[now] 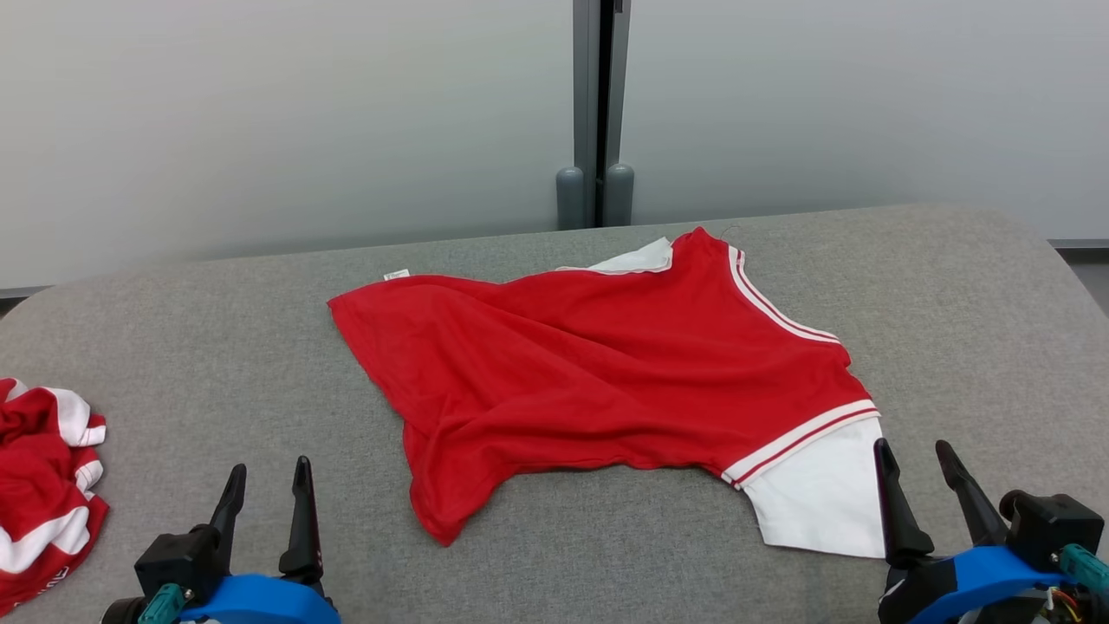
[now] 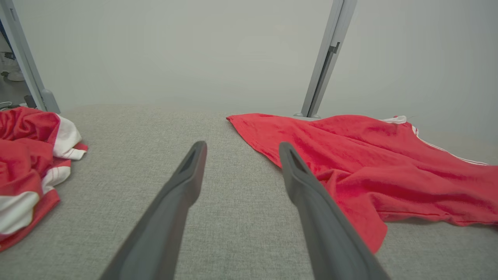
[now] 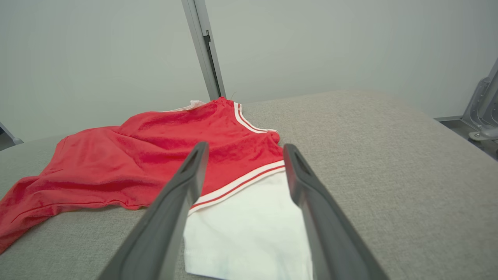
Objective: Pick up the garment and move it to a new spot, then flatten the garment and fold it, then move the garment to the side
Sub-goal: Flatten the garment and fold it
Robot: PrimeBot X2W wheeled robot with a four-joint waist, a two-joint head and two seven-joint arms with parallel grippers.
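Red garment (image 1: 598, 381), creased, at frame centre on the grey table (image 1: 953, 303); left gripper (image 1: 270, 470) (lower left) and right gripper (image 1: 912, 449) (lower right) both parted, empty. Cloth likely light and limp: best pinched at sleeve edge or hem corner.

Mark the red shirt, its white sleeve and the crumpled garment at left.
red shirt (image 1: 598, 381): head view, middle of its red body.
white sleeve (image 3: 249, 229): right wrist view, centre of the white panel.
crumpled garment (image 1: 39, 485): head view, red fold near its middle.
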